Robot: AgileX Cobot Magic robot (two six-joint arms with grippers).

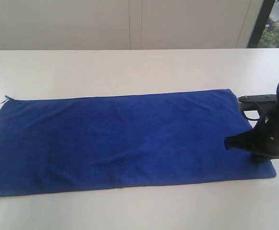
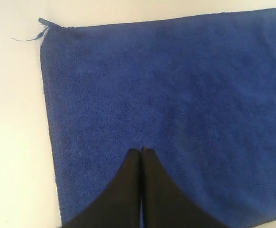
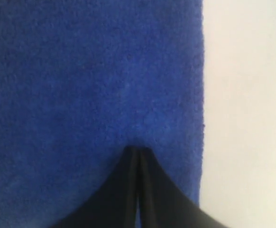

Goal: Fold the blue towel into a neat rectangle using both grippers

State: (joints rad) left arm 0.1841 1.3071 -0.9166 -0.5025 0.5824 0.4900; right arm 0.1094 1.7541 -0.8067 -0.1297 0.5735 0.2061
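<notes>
Your left hand (image 2: 141,151) and right hand (image 3: 137,149) are closed, empty; the blue towel (image 1: 125,139) looks limp: pinch its corners.

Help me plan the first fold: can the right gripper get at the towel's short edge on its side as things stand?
Probably yes. The right gripper sits over the blue towel beside that edge, with only bare table beyond and nothing between. Its jaws are shut, so it must open first.

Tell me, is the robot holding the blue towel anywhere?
No, nothing looks held. The left gripper and right gripper are both shut, no cloth visibly pinched, over the flat royal-blue microfibre towel.
</notes>
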